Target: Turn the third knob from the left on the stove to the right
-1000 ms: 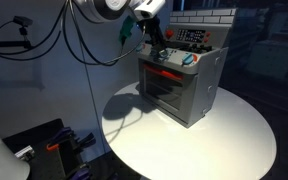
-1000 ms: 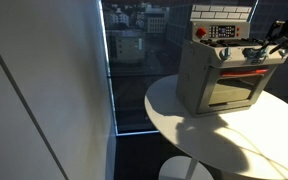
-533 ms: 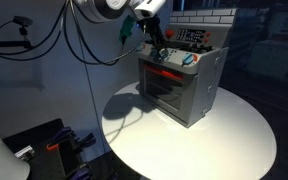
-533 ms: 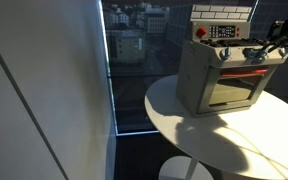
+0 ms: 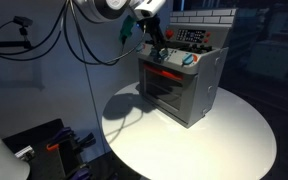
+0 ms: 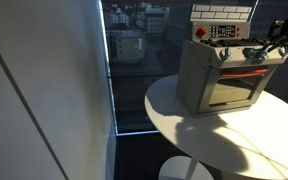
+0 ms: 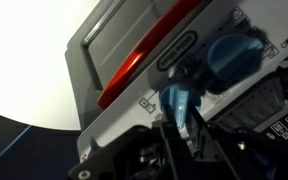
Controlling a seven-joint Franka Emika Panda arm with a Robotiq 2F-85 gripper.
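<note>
The grey toy stove (image 5: 180, 88) stands on a round white table (image 5: 234, 135); it also shows in an exterior view (image 6: 222, 82). It has a red bar (image 7: 142, 57) across its door and a brick-patterned back panel (image 6: 220, 13). My gripper (image 5: 161, 51) reaches down to the knob row at the stove's front top edge. In the wrist view my fingers (image 7: 181, 122) sit on both sides of a teal knob (image 7: 178, 101) and are shut on it. A second teal knob (image 7: 232, 56) is beside it. I cannot tell which knob in the row I hold.
The table's edge (image 6: 169, 125) drops off close beside the stove. A window with a city view (image 6: 134, 45) is behind it. Cables (image 5: 79, 40) hang from the arm, and dark equipment (image 5: 44, 150) lies by the robot's base.
</note>
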